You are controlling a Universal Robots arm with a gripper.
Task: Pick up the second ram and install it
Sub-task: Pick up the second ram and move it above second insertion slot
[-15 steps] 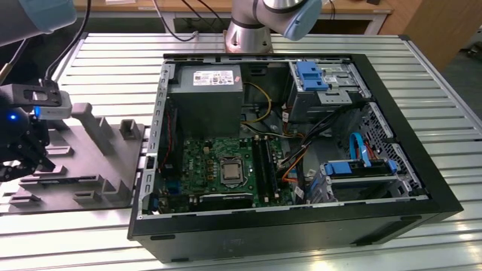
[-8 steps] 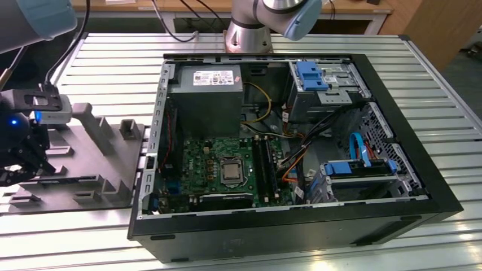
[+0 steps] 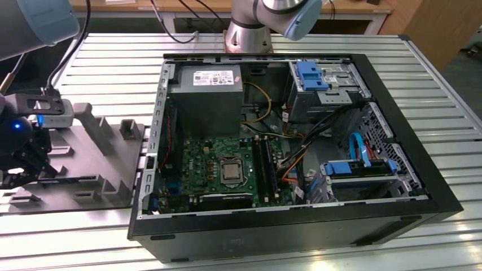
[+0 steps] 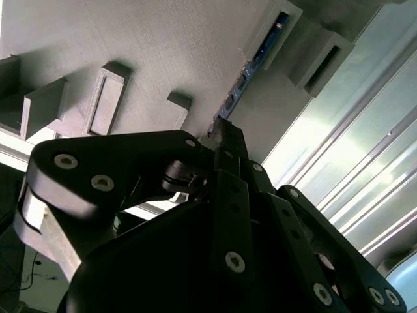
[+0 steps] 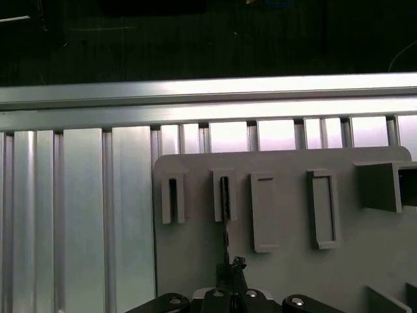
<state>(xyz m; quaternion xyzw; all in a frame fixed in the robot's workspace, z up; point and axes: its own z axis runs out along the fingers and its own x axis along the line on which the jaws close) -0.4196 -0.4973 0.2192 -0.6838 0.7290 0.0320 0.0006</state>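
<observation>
The second ram (image 4: 255,57) is a thin dark stick standing on edge in a slotted holder of the grey fixture plate (image 4: 163,45). In the first wrist view the ram (image 5: 225,218) appears edge-on, running from its holder slot to my fingertips. My gripper (image 4: 223,135) is shut on the near end of the stick, which still sits in the holder. In the exterior view my gripper (image 3: 17,172) hangs over the fixture plate (image 3: 90,164) at that view's left. The green motherboard (image 3: 203,164) with its long black ram slots (image 3: 263,164) lies inside the open computer case (image 3: 301,226).
Several upright grey holders (image 5: 322,208) and blocks rise from the fixture plate around my gripper. The case holds a grey power-supply box (image 3: 205,84), a drive cage (image 3: 324,84), and loose cables (image 3: 301,152). A ribbed metal table (image 3: 452,169) lies under everything.
</observation>
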